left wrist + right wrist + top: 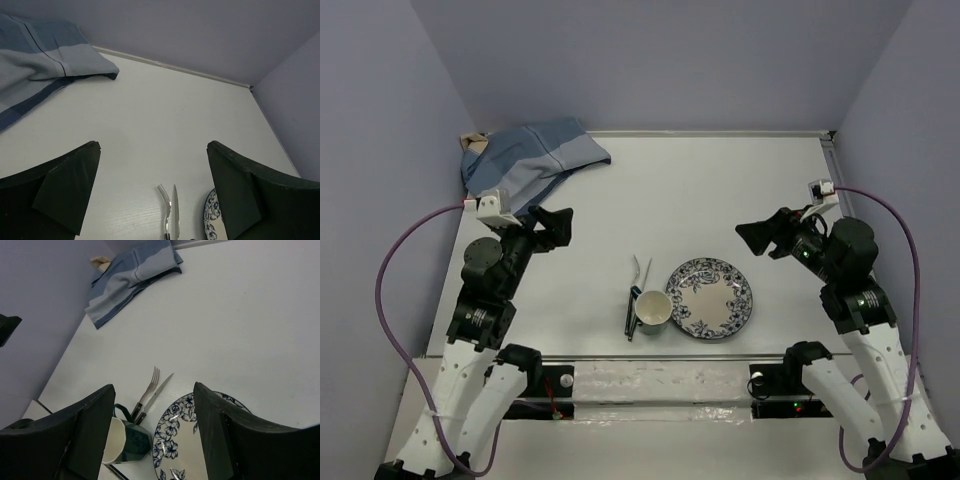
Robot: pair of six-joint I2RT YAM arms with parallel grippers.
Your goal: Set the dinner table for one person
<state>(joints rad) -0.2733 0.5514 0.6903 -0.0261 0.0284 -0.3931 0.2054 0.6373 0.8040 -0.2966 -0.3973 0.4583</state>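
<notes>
One plain white tabletop, the dinner table point(700, 190), spreads wide under everything else. At its far left corner lies a rumpled blue striped placemat point(535, 155). Next comes the left gripper point(558, 226), hanging above bare tabletop with its jaws spread wide and nothing between them. Near the front middle, a fork point(151, 382) and a knife point(161, 387) lie side by side, their dark handles ending just beside a green mug point(653, 310) with a white inside. Right of the mug – touching it or nearly so – sits a blue floral plate point(710, 298). Farthest right, the right gripper point(752, 240) hangs above the table, jaws parted and empty.
</notes>
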